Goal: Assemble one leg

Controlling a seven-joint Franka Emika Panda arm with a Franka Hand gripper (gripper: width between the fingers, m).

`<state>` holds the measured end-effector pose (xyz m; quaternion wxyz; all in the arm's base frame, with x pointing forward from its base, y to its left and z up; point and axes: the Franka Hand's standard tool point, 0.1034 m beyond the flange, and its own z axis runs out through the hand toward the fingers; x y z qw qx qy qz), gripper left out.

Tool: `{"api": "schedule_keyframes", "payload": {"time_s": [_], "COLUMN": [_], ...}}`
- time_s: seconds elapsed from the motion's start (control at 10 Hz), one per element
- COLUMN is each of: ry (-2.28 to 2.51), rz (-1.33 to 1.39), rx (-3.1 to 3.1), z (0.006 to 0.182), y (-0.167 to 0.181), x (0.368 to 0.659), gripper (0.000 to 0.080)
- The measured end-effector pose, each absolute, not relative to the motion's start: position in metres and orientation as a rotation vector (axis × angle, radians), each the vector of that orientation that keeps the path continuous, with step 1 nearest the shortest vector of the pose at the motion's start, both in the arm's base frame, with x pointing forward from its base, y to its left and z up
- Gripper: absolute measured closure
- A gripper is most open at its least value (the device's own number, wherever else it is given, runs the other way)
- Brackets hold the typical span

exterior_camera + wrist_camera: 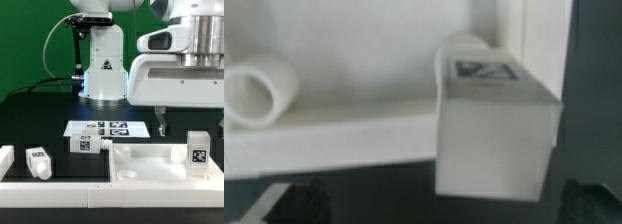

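The leg (197,150) stands upright on the white panel (140,168) near the table's front edge. The gripper (429,205) hangs over it, spread wide and empty. The leg looks placed, but whether it is fully seated is unclear.

Marker board (100,130): thin flat white sheet printed with several black-and-white tags, lying flat.
Table (35,125): black surface under the marker board and all around it.
Large panel (150,163): flat, white, with recesses; near the marker board, in front of it toward the exterior view's right.
Round hole (256,95): raised-rim socket in the large panel.
Rail (60,193): low white strip, well in front of the marker board.
Backdrop (30,40): green, behind the marker board.
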<state>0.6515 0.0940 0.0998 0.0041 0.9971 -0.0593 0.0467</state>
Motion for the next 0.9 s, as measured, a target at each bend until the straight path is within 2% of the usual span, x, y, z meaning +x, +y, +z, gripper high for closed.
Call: {"api": "schedule_keyframes", "payload": {"time_s": [0.1,0.4,0.6,0.7,0.8,0.9], "ry": [-0.22,-0.245,-0.269,-0.268,-0.389,-0.521], "rz": [0.023,0.037,0.035,0.034,0.034,0.033], "rx": [3.12,3.129,3.123,3.123,3.111,3.093], "z": [0.096,0.078,0.079,0.079,0.079,0.078], "y": [0.096,0.11,0.106,0.106,0.106,0.106], "x": [0.653,0.658,0.659,0.658,0.658,0.658], "gripper": [0.0151,0.0151,0.0151,0.0253,0.0253,0.0431]}}
